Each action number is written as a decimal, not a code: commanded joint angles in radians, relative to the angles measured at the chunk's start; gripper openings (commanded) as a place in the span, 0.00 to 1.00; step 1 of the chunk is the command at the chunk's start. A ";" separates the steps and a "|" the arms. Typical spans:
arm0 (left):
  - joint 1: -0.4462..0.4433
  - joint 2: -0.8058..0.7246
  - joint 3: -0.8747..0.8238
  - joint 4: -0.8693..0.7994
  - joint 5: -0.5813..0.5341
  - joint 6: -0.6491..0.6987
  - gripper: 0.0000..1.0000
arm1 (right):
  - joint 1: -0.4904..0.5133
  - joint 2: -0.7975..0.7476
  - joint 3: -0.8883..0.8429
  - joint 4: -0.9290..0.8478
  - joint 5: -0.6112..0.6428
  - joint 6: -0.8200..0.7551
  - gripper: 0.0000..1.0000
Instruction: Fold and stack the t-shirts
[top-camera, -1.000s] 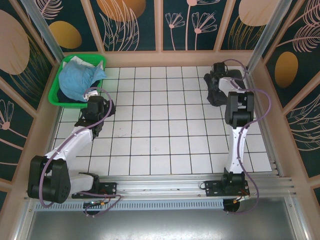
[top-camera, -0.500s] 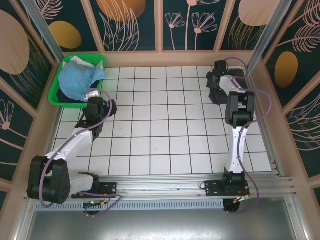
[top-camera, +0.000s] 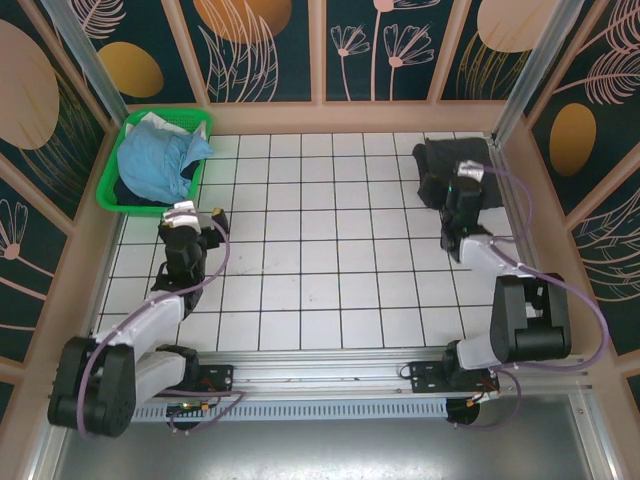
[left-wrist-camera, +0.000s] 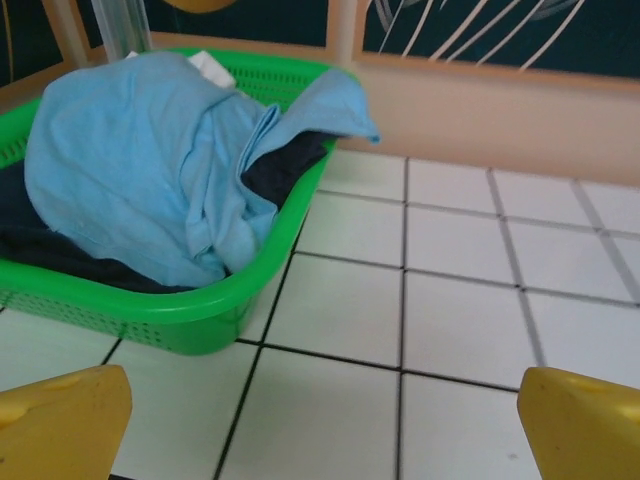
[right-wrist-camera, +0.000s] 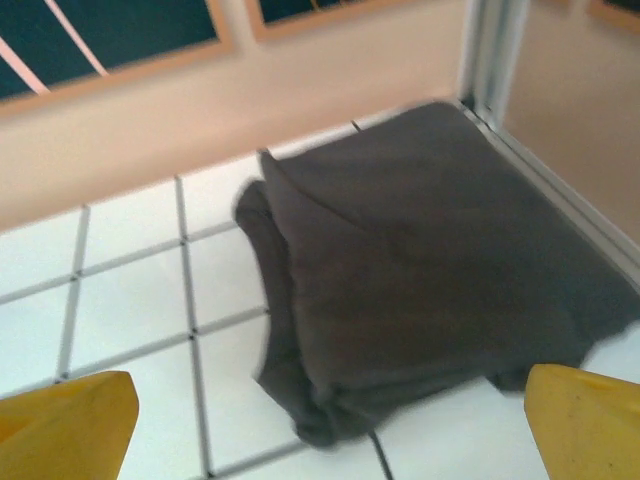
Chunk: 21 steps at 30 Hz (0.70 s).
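A light blue t-shirt (top-camera: 155, 160) lies crumpled in the green basket (top-camera: 108, 192) at the far left, and in the left wrist view this blue shirt (left-wrist-camera: 140, 160) is heaped over a dark cloth (left-wrist-camera: 285, 165). My left gripper (top-camera: 190, 212) hovers open just in front of the basket, its yellow fingertips (left-wrist-camera: 60, 425) wide apart over bare tile. The dark charcoal t-shirt (top-camera: 435, 165) lies folded in the far right corner. My right gripper (top-camera: 462, 180) stands open over its near edge, the folded shirt (right-wrist-camera: 420, 270) ahead of the spread fingertips (right-wrist-camera: 585, 425), ungripped.
The basket rim (left-wrist-camera: 200, 310) stands close ahead of the left gripper. A wooden wall (top-camera: 330, 115) bounds the far side, and a metal post (right-wrist-camera: 490, 50) and side rail hem in the dark shirt's corner. White tiles (top-camera: 320, 250) stretch between the arms.
The right arm has drawn back toward the near side from the dark shirt and its jaws have spread wider. The left arm has pulled back a little from the basket.
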 joint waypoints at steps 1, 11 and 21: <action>0.008 0.142 0.031 0.108 -0.075 0.101 0.98 | -0.039 0.085 -0.089 0.287 -0.053 -0.022 0.99; 0.022 0.276 -0.027 0.392 -0.065 0.118 0.99 | -0.065 0.088 -0.131 0.423 -0.042 -0.058 0.99; 0.166 0.369 -0.145 0.704 0.109 0.051 0.99 | -0.027 0.069 -0.449 0.804 0.014 -0.138 0.99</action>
